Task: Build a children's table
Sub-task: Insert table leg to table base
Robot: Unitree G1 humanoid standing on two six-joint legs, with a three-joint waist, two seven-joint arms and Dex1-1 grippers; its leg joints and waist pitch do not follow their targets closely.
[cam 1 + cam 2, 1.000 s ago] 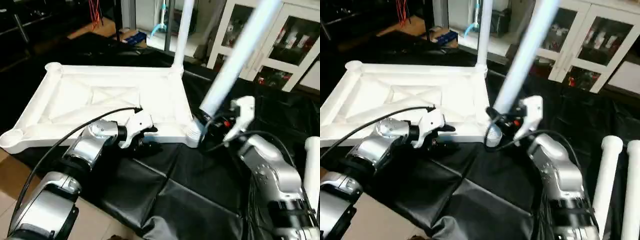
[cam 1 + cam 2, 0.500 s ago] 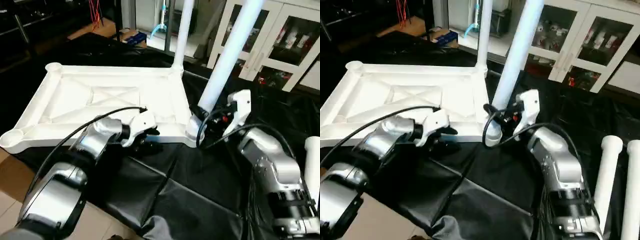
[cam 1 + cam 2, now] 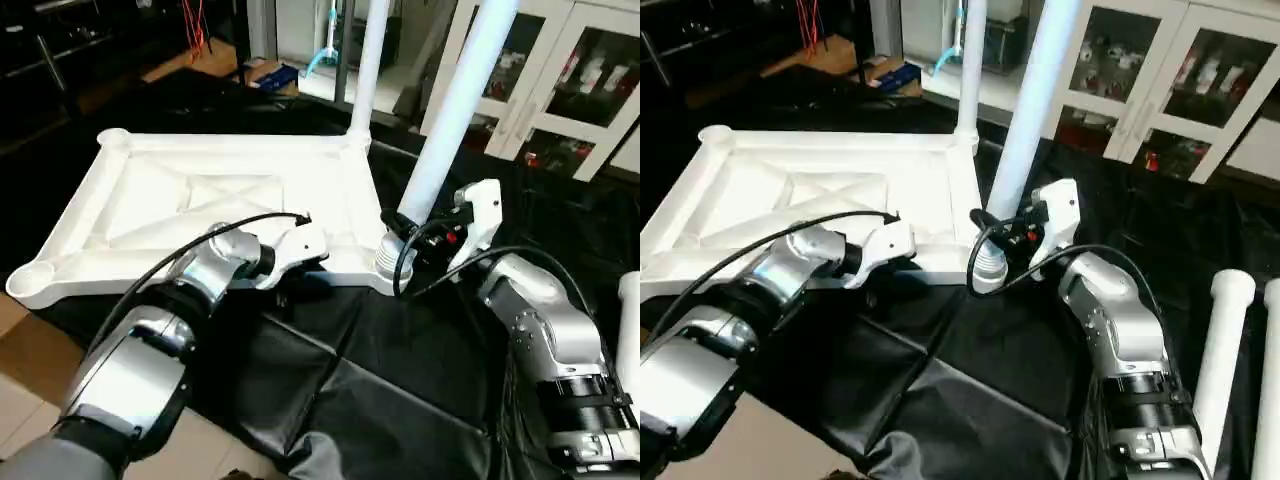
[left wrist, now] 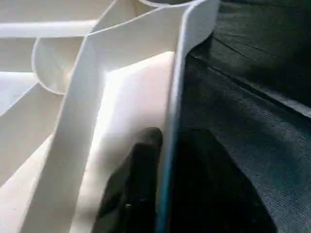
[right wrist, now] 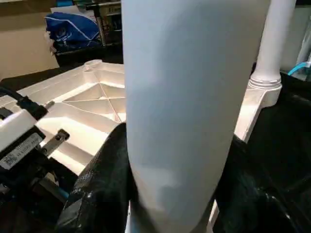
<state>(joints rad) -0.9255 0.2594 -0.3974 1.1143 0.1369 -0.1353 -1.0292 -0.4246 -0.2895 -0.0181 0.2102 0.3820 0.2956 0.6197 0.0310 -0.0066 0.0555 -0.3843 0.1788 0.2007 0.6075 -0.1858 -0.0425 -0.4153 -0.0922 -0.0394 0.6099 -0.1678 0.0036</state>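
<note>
Two tools busy: my right tool clamps a leg low, at the tabletop near-corner socket; left tool pinches the rim — stiff, light, slick plastic; grip near the flare.

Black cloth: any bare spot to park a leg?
Free: the black cloth between the forearms, in front of the tabletop. Crowded: the near right corner, where the right gripper holds a leg; spare legs at far right.
</note>
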